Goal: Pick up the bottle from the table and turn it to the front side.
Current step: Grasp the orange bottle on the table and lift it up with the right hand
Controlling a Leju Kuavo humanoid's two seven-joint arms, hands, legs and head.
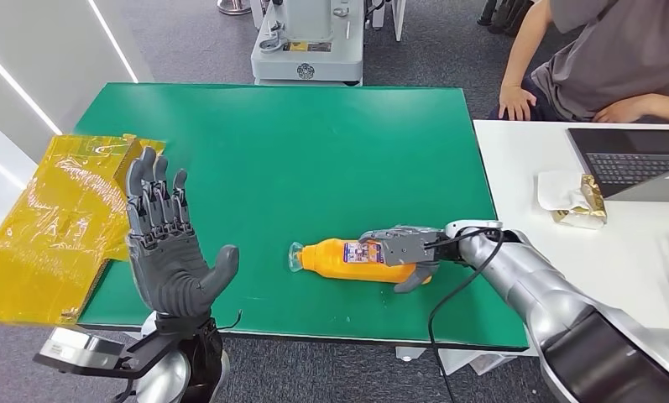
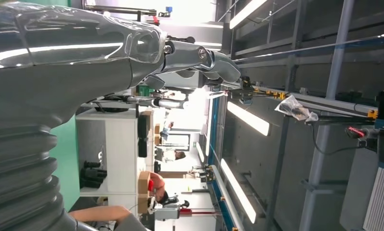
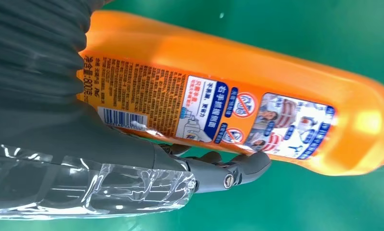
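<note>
Bottle [image 1: 347, 258], orange, lies on its side on the green surface [image 1: 314, 151] near the front edge, its cap end pointing toward the robot's left. The right robot hand [image 1: 402, 249] is open at its body, apparently over the label. The left robot hand [image 1: 164, 243] is raised, palm open, fingers apart, holding nothing.

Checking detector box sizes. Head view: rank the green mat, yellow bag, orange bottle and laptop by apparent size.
1. green mat
2. yellow bag
3. orange bottle and laptop: look alike; the laptop is cut off by the frame, so unranked.
</note>
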